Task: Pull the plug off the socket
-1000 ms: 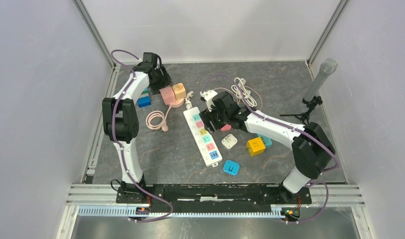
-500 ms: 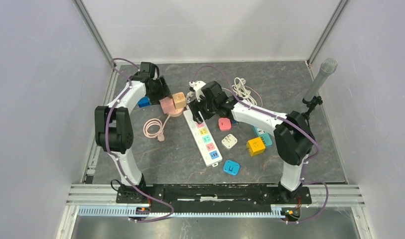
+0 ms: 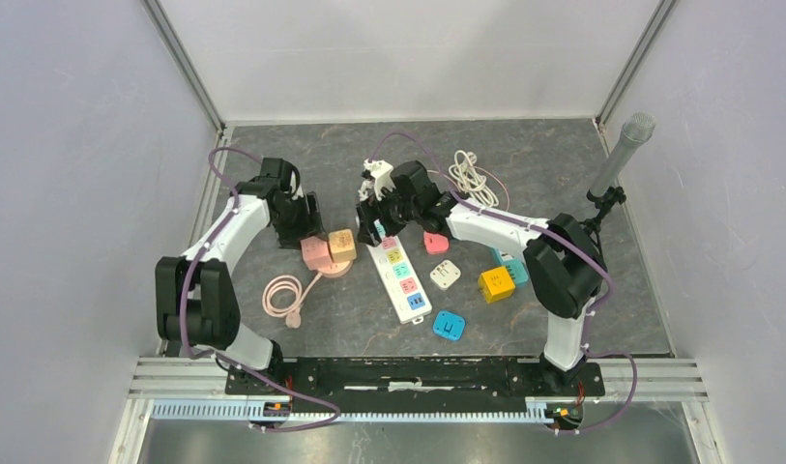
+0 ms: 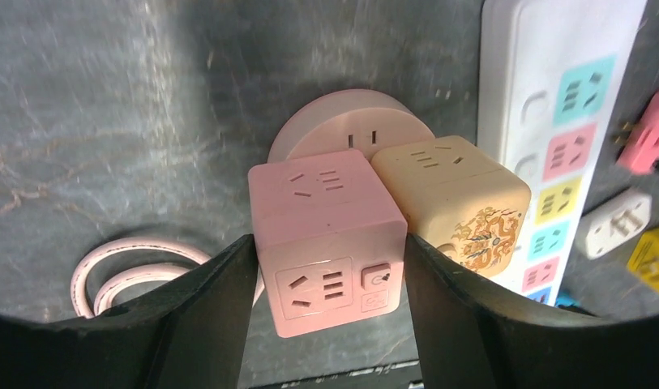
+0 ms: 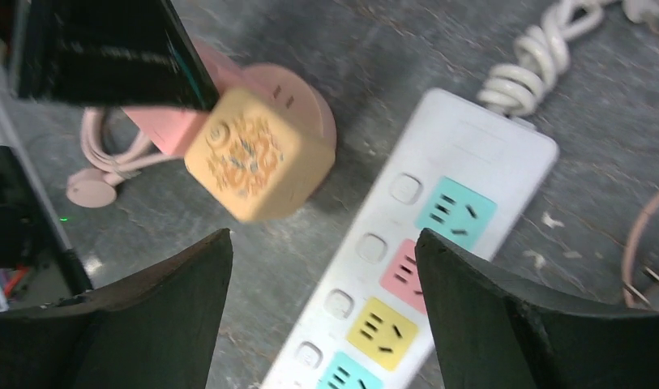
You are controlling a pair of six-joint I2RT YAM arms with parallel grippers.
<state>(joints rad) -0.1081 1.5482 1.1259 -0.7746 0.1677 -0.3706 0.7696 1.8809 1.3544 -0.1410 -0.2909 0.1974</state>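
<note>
One white power strip (image 3: 396, 271); one round pink socket (image 4: 342, 121) carrying two cubes, pink cube (image 3: 314, 252) and beige cube (image 3: 342, 245); five loose plugs: red plug (image 3: 435, 242), white plug (image 3: 446, 275), yellow plug (image 3: 496, 284), teal plug (image 3: 517, 274), blue plug (image 3: 450, 326); one coiled white cable (image 3: 474, 177); one microphone (image 3: 621, 155).

The pink cube (image 4: 326, 235) is plain, the cream cube (image 4: 464, 207) bears a gold dragon print, the power strip (image 4: 512, 81) is white.
</note>
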